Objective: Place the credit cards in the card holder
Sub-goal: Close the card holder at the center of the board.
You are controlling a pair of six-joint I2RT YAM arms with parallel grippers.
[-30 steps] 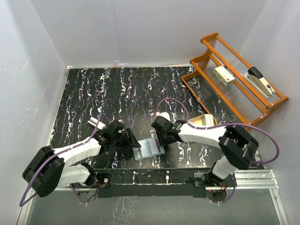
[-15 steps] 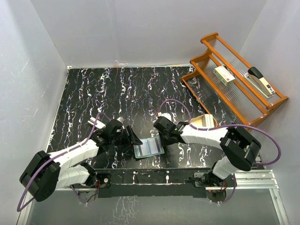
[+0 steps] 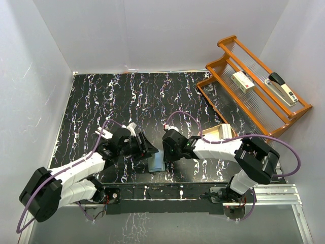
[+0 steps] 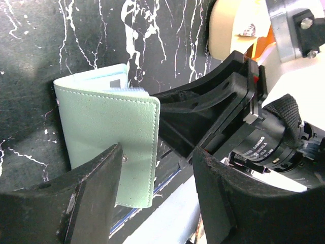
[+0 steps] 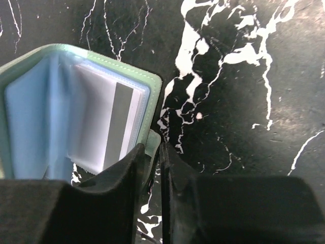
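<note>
Two fingers of the right hand [image 5: 152, 152] sit nearly together, clamped on the green edge flap of the card holder [image 4: 109, 127], at lower centre of the top view. The cover is half raised. Pale blue pockets show inside, with one card [image 5: 119, 127] with a grey stripe seated in them. The left hand [image 4: 157, 173] is spread apart, straddling the outer cover; cannot tell whether it touches.

Judgement: this looks like the closing step. Swing the cover over in an arc about the spine, with the left hand bracing the other half so nothing skids on the surface [image 3: 127, 96].

A second ago the card holder lay open flat and the hands stood farther apart.
</note>
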